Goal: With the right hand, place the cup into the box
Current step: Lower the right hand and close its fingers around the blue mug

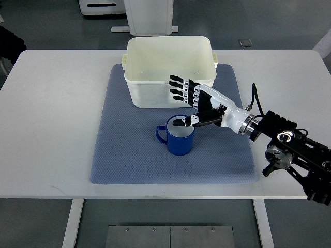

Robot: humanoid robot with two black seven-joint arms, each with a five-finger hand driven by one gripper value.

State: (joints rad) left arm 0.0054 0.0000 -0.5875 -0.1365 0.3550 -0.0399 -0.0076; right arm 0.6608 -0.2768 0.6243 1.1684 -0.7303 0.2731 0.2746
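Note:
A blue cup (179, 138) with a handle on its left stands upright on the blue-grey mat (124, 150), just in front of the cream plastic box (168, 70). My right hand (187, 103) reaches in from the right and hovers at the cup's far right rim. Its fingers (181, 88) are spread out straight toward the left, in front of the box's near wall. The thumb tip (182, 122) hangs over the cup's opening. Nothing is held. The box looks empty inside. My left arm does not show.
The mat lies on a white table (46, 119). The right forearm and its black wrist hardware (295, 150) stretch over the table's right front part. A white machine base (147, 15) stands on the floor beyond the table.

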